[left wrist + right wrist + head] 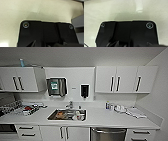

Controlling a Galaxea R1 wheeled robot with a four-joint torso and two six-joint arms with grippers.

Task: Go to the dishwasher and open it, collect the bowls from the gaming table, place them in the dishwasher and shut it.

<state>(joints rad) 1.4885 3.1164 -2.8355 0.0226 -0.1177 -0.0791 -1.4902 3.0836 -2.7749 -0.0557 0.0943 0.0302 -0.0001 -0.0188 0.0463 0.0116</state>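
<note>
The dishwasher sits under the white counter, right of the sink, directly ahead and low in the head view. Its greyish metallic front is closed, with a bar handle along the top. The bowls and the gaming table are out of view. In the left wrist view my arm's dark plate hangs over pale speckled floor. In the right wrist view the same kind of plate hangs over pale floor.
A steel sink holding dishes is set in the counter. A dish rack stands on the left and small items on the right. White wall cabinets hang above. A side wall closes off the right.
</note>
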